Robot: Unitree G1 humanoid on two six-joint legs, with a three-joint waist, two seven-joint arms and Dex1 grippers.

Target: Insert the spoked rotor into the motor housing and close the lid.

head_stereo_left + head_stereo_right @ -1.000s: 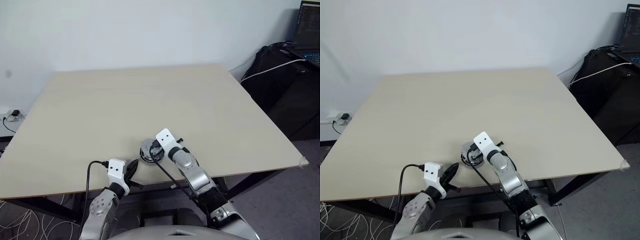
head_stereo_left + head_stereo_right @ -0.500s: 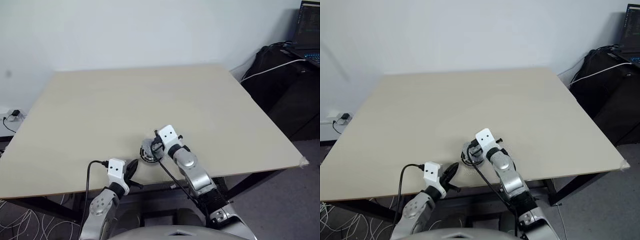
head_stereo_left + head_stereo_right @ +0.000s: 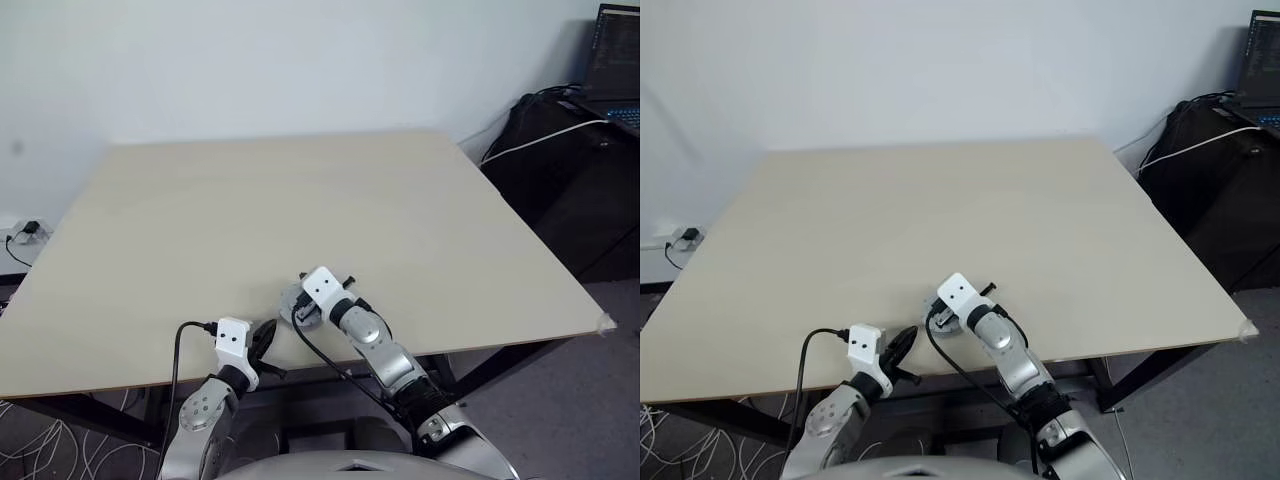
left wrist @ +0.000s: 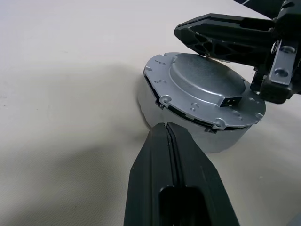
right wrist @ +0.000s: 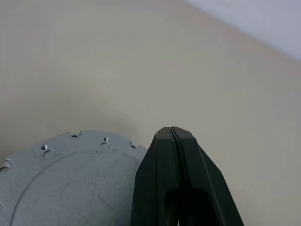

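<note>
The lid (image 4: 202,89), a silvery round disc with small holes round its rim, lies on top of the round silvery motor housing (image 4: 197,134) near the table's front edge. The spoked rotor is hidden. My right gripper (image 4: 181,32) is shut and empty. It reaches across the far rim of the lid (image 5: 70,183), and I cannot tell if it touches. In the right wrist view its tips (image 5: 171,133) stand over the lid's edge. My left gripper (image 4: 165,127) is shut and empty, pointing at the housing's side from a short way off. From the head view the right hand (image 3: 318,288) covers most of the assembly (image 3: 290,300).
The pale wooden table (image 3: 300,200) stretches far ahead, and its front edge (image 3: 120,385) runs just below my hands. Black bags, a white cable and a laptop (image 3: 610,60) stand off the table's right side. Cables and a wall socket (image 3: 25,232) are at the left.
My right hand has swung left and a little nearer, so its shut fingers now lie over the lidded assembly. The left gripper has kept still.
</note>
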